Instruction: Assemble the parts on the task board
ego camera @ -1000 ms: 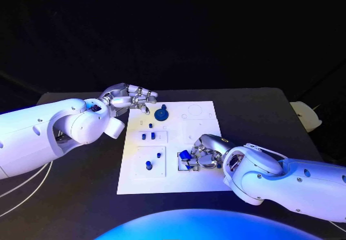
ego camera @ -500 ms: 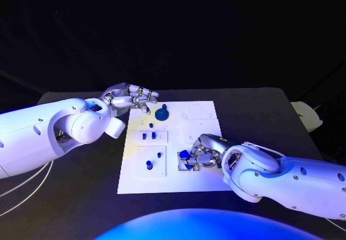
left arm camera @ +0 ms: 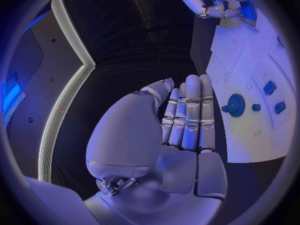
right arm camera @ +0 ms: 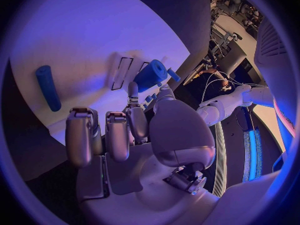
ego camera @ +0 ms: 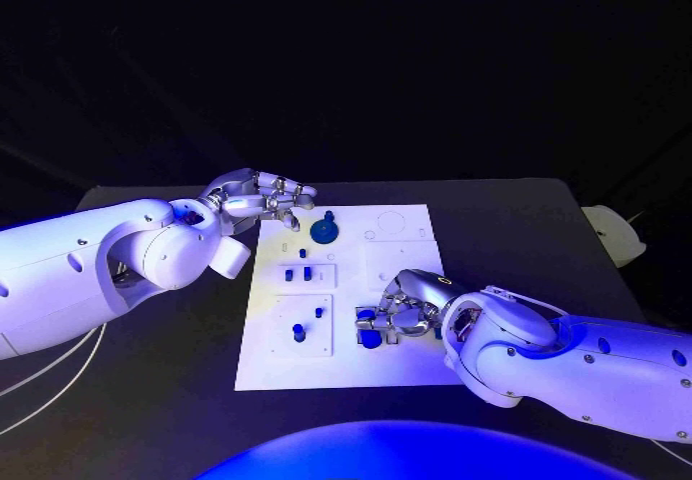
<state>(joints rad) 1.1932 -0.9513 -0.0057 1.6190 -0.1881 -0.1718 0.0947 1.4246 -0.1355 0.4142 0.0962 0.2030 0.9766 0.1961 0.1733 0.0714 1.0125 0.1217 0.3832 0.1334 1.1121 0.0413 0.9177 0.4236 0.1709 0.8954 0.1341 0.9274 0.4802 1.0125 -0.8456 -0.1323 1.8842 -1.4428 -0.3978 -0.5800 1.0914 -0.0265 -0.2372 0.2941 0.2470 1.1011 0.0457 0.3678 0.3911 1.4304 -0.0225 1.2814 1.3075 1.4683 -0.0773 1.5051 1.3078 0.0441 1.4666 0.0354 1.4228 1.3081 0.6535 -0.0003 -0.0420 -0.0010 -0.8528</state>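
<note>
The white task board lies in the middle of the black table. My right hand hovers over its near right part and pinches a short blue cylindrical part between thumb and a finger; in the right wrist view that part sits at the fingertips of this hand. A blue peg lies flat on the board nearby. A blue gear sits near the far edge. My left hand rests at the board's far left corner, holding nothing, its fingers straight.
Small blue pegs stand in a raised plate left of the board's centre, and two more blue pieces sit in a plate nearer me. A pale object lies at the table's right edge. Black table surrounds the board.
My right hand has shifted slightly to the left with the blue part, which now sits lower at its fingertips. The left hand has stayed in place.
</note>
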